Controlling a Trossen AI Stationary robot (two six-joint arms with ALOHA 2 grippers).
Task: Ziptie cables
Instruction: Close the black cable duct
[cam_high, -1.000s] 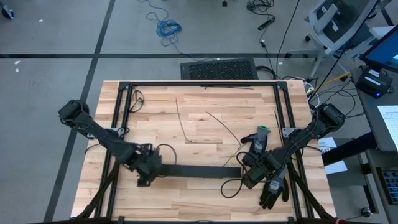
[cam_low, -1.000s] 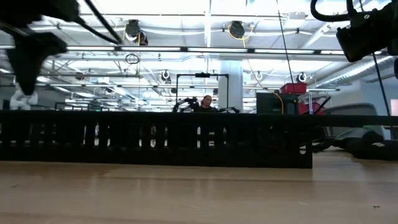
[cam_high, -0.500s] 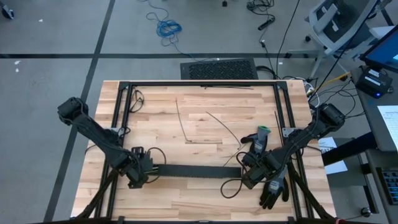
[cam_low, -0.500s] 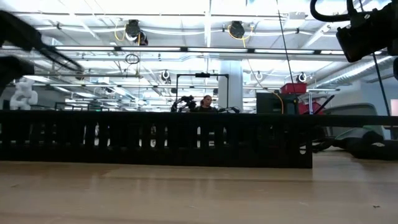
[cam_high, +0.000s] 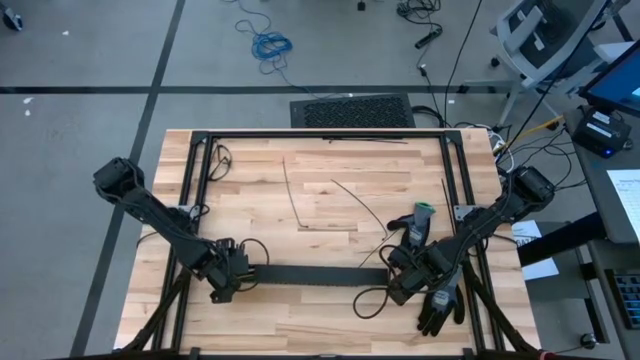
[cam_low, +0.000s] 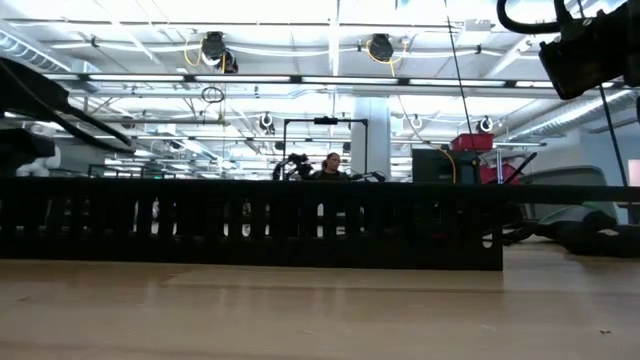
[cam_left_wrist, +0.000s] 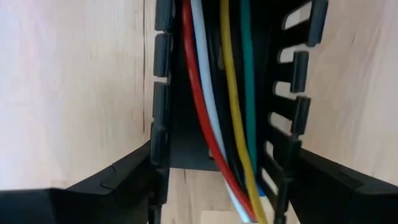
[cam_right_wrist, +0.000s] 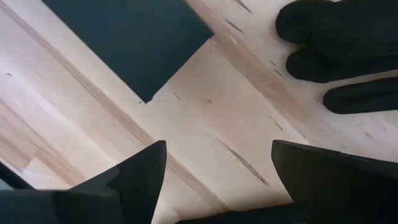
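Observation:
The black slotted strip lies flat on the wooden table, along its near side. The cables, red, pale, yellow and green wires, run inside the strip's channel. My left gripper points down over the strip's left end, open, with one finger outside each slotted wall. My right gripper hangs open above bare wood just past the strip's right end, nothing between its fingers. My left gripper has its fingers on either side of the strip's left end, coming from above. Whether they touch the slotted walls I cannot tell.
A black glove lies by my right gripper, and another glove sits farther back. Thin dark strands lie on the table's middle. A black frame borders the table. A person shows far behind the strip.
My left gripper has come down and gone a little toward the table's left edge, ending over the strip's left end. The strip has stayed where it was.

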